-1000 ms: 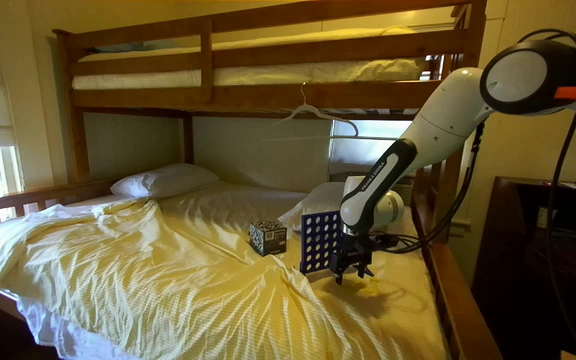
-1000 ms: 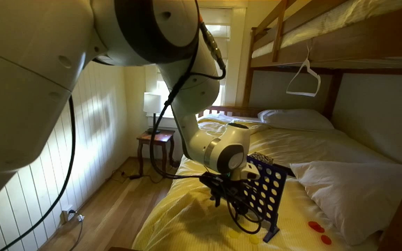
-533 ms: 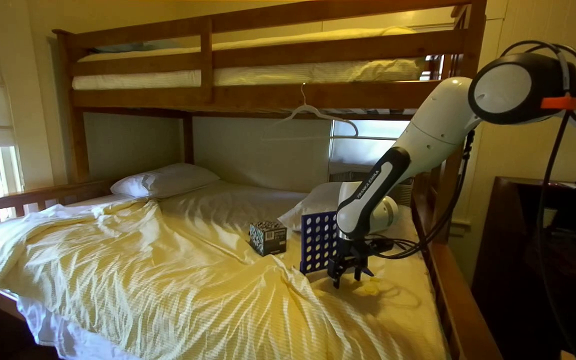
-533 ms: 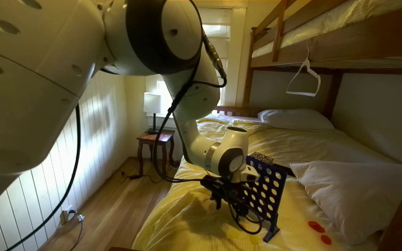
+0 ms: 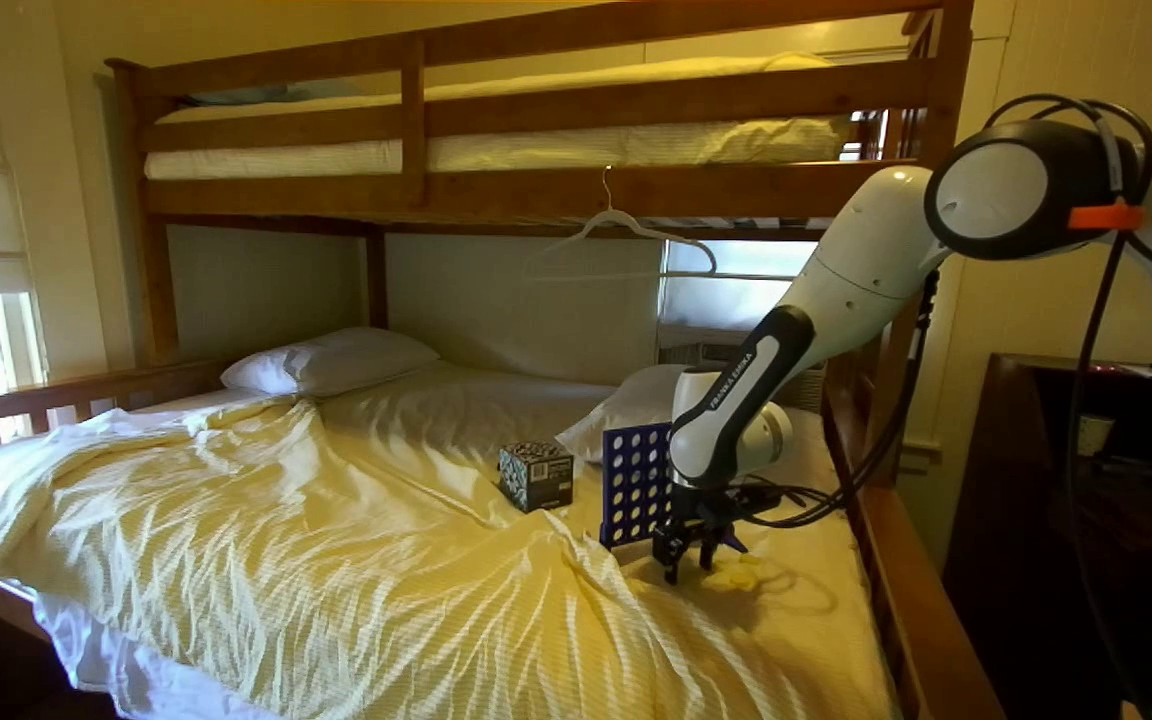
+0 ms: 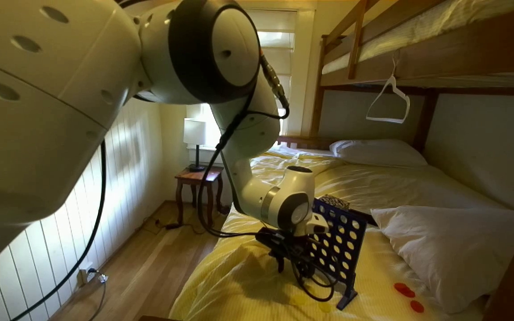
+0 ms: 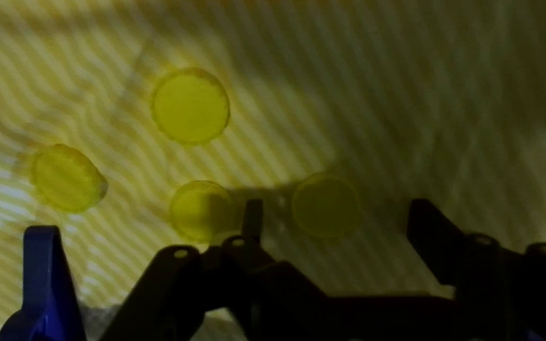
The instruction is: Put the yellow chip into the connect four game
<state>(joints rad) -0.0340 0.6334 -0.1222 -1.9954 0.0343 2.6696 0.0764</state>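
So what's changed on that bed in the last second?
As the white jointed arm lowered, its black gripper fingers moved down and, in an exterior view, slightly left. They stand apart; nothing looks gripped or released. The upright dark-blue plastic grid board, flat round yellow chips and flat round red chips haven't visibly moved.

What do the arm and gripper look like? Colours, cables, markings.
The arm is off-white, smooth and rounded, with a black joint housing bearing a pale disc. Lettering reads FRANKA EMIKA. There's a silvery ring near the wrist, an orange band, and looping black cables. The gripper is black, angular, two-fingered; no readable markings.
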